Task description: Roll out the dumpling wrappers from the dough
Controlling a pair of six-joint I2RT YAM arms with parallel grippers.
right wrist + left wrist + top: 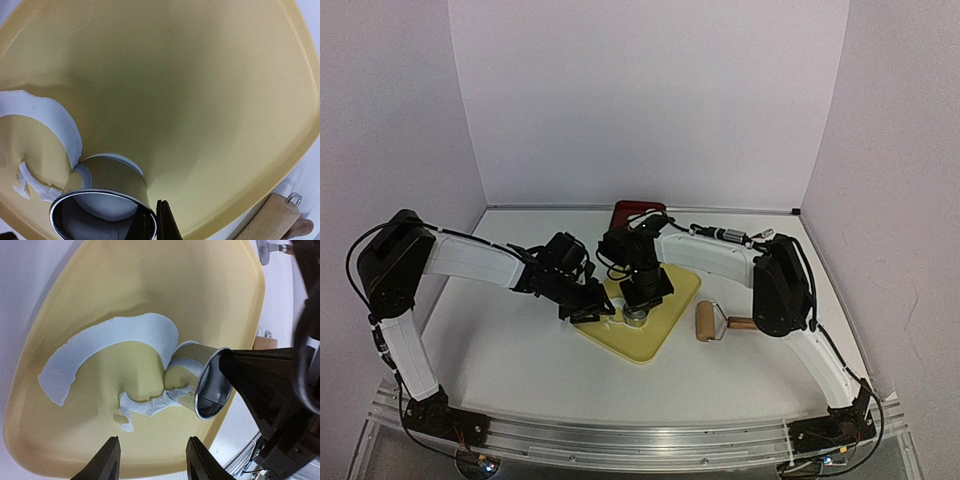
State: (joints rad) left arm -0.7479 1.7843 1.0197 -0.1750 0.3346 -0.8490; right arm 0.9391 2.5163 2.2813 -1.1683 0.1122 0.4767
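Just ahead of the half-open, empty left claw (152, 460), a thin dough (115, 337) crescent curls on the yellow board (150, 280), whose edge lies under its fingers. Bare board stretches beyond. The right claw (156, 222) pinches the ring cutter (115, 175) by its rim; a dumpling wrapper (102, 206) inside is partly hidden. White table (520, 350), white walls (650, 100).

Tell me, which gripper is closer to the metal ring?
Right. The right gripper pinches the metal ring by its rim; the left gripper hangs open nearby, by the dough scraps.
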